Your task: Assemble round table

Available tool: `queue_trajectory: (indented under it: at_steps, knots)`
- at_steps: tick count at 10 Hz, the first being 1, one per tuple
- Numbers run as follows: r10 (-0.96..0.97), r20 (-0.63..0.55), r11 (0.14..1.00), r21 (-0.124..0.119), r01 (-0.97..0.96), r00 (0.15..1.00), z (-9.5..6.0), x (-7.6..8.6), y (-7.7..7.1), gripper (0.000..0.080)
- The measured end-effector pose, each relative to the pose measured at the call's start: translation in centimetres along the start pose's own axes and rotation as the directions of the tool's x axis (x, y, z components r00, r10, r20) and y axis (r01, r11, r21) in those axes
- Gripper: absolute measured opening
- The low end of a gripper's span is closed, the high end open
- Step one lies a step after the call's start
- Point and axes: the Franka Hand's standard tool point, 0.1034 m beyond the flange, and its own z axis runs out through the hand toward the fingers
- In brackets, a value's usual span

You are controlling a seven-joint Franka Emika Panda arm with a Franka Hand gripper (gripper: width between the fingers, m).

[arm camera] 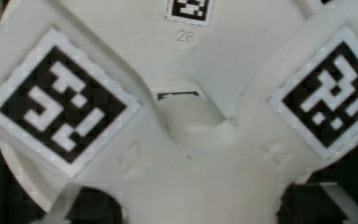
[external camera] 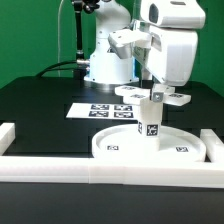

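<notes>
The large rimmed disc (external camera: 120, 147) lies flat at the front of the table. The short post (external camera: 150, 122) stands upright on its middle, tags on its side. The lobed cross-shaped piece (external camera: 133, 95) sits level at the top of the post; I cannot tell if it rests on it. My gripper (external camera: 154, 88) comes down from above and is shut on this piece. In the wrist view the cross-shaped piece (arm camera: 194, 130) fills the frame with two large tags, and its middle lobe sits between my dark fingers (arm camera: 91, 205). Part of the post shows there between the lobes.
The marker board (external camera: 100, 110) lies flat behind the disc. White border rails run along the front (external camera: 90, 170), the exterior view's left (external camera: 8, 135) and right (external camera: 213, 140). The robot base (external camera: 105, 60) stands at the back.
</notes>
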Motion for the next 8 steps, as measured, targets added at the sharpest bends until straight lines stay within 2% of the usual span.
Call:
queue_trajectory:
  at_steps: [3,6,8]
  knots:
    - [0.326,0.001,0.945,0.014,-0.326,0.946,0.01,-0.43,-0.19,0.0439]
    - [0.648,0.01,0.761,0.037,-0.648,0.762,0.01,-0.51,-0.65,0.0439]
    - [0.746,0.012,0.665,0.033,-0.746,0.665,-0.06,-0.41,-0.6,0.0439]
